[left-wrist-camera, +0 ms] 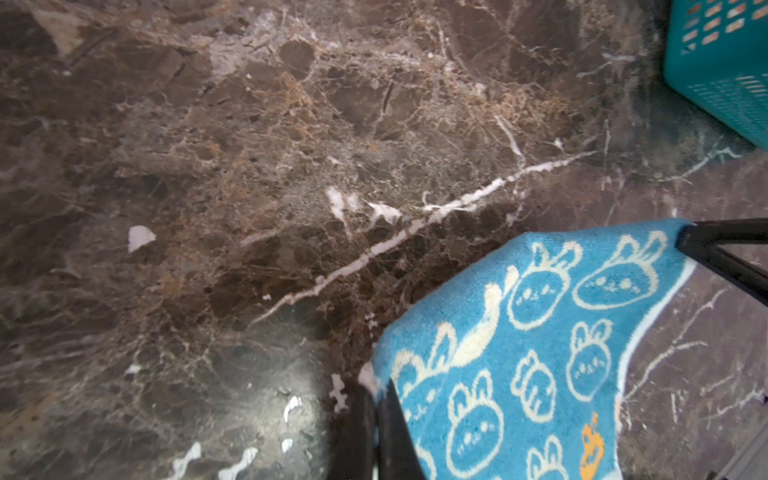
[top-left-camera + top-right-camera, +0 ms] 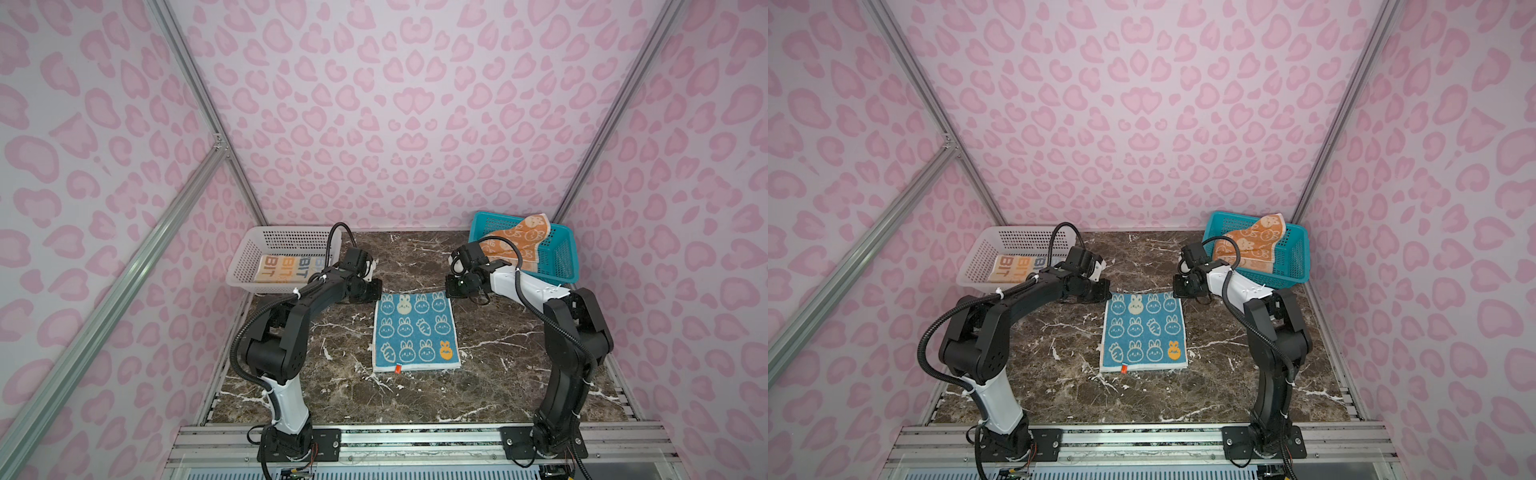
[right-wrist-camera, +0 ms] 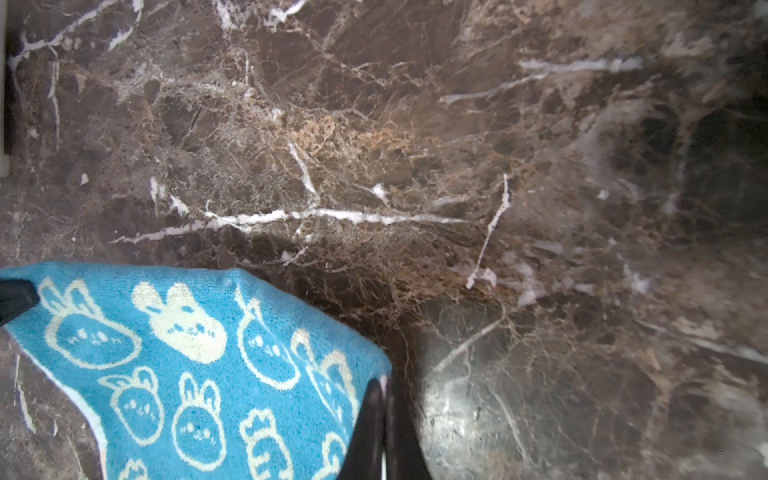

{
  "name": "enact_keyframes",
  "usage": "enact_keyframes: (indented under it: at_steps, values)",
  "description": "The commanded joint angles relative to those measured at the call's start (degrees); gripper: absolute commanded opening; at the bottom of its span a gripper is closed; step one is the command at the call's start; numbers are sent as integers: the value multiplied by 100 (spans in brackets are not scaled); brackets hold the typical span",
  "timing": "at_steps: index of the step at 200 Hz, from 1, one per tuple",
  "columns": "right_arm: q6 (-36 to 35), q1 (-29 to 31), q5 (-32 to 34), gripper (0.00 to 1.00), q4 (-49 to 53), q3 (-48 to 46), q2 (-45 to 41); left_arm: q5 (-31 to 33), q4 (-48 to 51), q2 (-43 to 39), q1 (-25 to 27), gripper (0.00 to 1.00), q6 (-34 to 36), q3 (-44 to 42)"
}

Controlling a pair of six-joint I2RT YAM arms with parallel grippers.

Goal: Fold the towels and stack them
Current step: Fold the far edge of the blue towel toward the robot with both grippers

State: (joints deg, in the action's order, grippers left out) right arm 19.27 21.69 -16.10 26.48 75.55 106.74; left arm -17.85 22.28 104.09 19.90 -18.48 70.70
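Soft, even overhead light is filling both top views, casting only faint shadows on the marble tabletop (image 2: pixel 415 399), while the wrist views are showing pale glare patches there and blurring toward their edges.

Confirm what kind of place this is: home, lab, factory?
Likely a staged robot test cell, not a home: aluminium frame posts, pink printed backdrop walls, left arm and right arm bolted to a rail at a marble-look table holding a blue towel.
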Motion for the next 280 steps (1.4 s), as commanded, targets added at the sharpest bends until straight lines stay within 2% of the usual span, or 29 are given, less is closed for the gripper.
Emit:
enact_keyframes:
  at_steps: [1, 75, 114, 187, 244, 280]
  values:
    - [-112, 13, -84, 0, -143, -246, -276, -234, -117, -372, 8, 3, 113, -208]
    - [-349, 289, 112, 0, -134, -1394, -1563, -737, -2, -1847, 132, 3, 587, -1354]
    - [-169, 537, 191, 0, -203, -2141, -2196, -834, 55, -2343, 241, 3, 563, -1896]
    - [265, 795, 379, 0, -246, -3183, -2879, -561, 4, -2671, 585, 3, 196, -2667]
    - [529, 974, 370, 0, -369, -3637, -3243, -439, 13, -2953, 638, 3, -47, -2980]
    - [632, 1088, 338, 2, -479, -3858, -3277, -501, -29, -2858, 703, 3, -191, -3165]
